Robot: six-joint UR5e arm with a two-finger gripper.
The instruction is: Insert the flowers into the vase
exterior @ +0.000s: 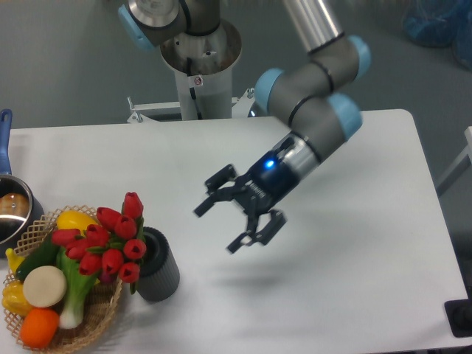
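The flowers, a bunch of red tulip buds, lean out of the vase's mouth to the left, hanging over the basket. The vase is dark grey and ribbed and stands upright near the table's front left. My gripper hovers above the table to the right of the vase, well apart from it. Its fingers are spread open with nothing between them.
A woven basket at the front left holds an orange, a white round piece, a leafy vegetable, yellow items and a cucumber. A steel pot with a blue handle sits at the left edge. The arm's base stands behind the table.
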